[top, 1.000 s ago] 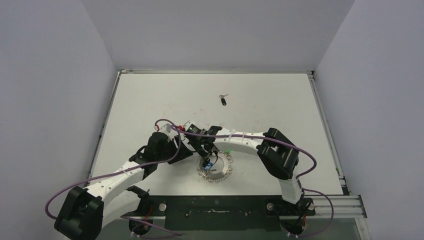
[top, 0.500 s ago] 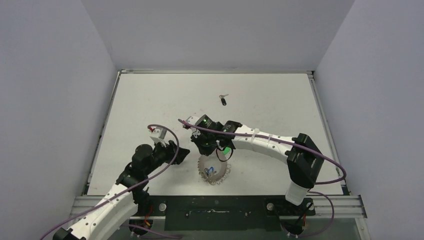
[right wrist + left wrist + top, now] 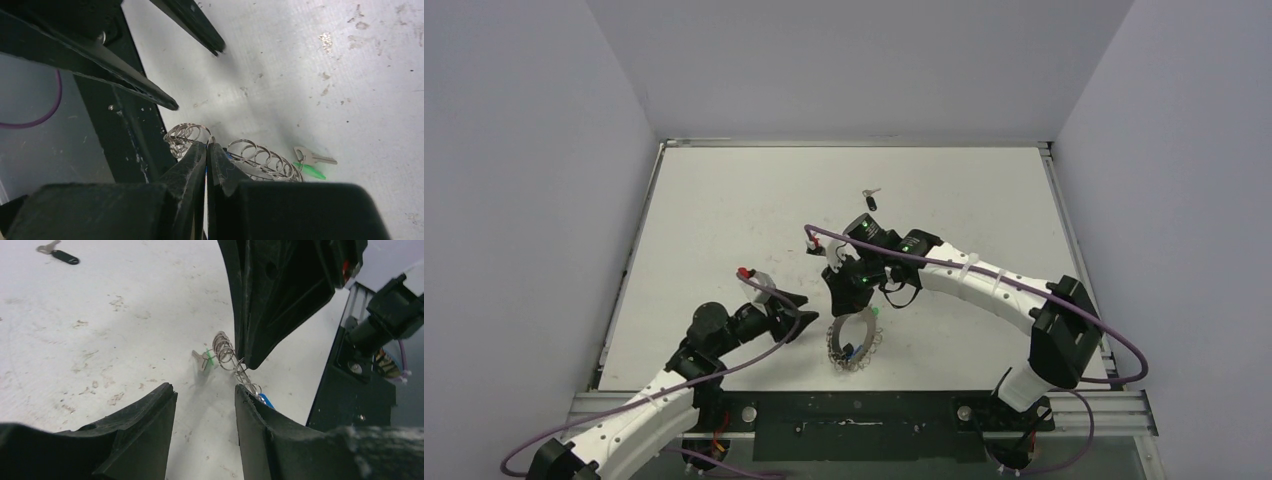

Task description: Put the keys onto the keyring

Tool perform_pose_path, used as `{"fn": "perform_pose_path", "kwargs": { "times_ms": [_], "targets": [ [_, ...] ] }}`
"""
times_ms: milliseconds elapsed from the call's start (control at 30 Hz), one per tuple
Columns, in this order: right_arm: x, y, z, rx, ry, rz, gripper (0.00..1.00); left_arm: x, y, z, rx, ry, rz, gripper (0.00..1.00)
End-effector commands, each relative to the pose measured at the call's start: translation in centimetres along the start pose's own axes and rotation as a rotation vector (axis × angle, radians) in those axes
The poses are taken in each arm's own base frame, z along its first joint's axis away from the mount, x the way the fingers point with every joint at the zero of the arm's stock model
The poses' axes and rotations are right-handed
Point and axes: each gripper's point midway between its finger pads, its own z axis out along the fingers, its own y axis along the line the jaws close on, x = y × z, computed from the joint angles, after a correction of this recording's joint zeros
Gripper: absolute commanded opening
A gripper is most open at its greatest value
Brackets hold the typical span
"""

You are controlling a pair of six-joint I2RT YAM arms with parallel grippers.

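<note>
Black fingers of the left tool (image 3: 205, 392) stand apart low over the near part of the white bench (image 3: 724, 220), released, with only bare surface between them, and they point toward the ring from its left. Just beyond them the keyring (image 3: 252, 152) is tipped up off the flat. The left wrist view catches it almost edge-on as a slanting line of wire loops, and from above it reads as an oval whose long axis runs roughly near to far. Its lower, near rim sits by the bench edge, though I cannot tell whether it touches the surface. A blue-headed key (image 3: 266, 401) shows at that lower end, inside the hoop. The right tool (image 3: 206, 145) comes at the ring from the far side and is clenched on its upper rim, fingertips pressed together on the wire with loops fanning out to either side. A green-headed key (image 3: 317, 158) hangs from the ring's far right, off the bench. Well apart, toward the middle of the far half of the bench, lies a key (image 3: 870, 201): a black head nearer the arms and a silver part pointing away toward the back wall, the long axis close to near-far. The left wrist view shows that it is a single key.
</note>
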Motion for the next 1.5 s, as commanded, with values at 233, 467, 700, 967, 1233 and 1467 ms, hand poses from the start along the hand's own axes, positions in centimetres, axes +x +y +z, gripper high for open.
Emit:
{"fn": "perform_pose_path", "kwargs": {
  "times_ms": [233,467,700,967,1233,1467],
  "targets": [
    [-1.2,3.3,-2.8,-0.136,-0.058,-0.104,0.00,-1.6,-6.1,2.5,0.306,-0.035,0.381,0.36],
    [-1.1,3.7,-2.8,-0.158,-0.056,-0.101,0.00,-1.2,-6.9,2.7,0.345,-0.035,0.414,0.31],
    [-0.9,4.0,-2.7,-0.174,-0.052,-0.099,0.00,-0.8,-7.2,2.9,0.369,-0.028,0.443,0.16],
    [-0.9,3.8,-2.6,-0.160,-0.048,-0.102,0.00,-0.3,-8.1,3.1,0.432,-0.009,0.454,0.00],
    [-1.4,2.5,-3.0,-0.076,-0.075,-0.100,0.19,-0.2,-7.2,2.9,0.358,-0.027,0.381,0.00],
    [-3.3,0.9,-5.2,0.063,-0.216,-0.126,0.71,-0.3,-6.3,2.3,0.285,-0.069,0.312,0.00]
  ]
}}
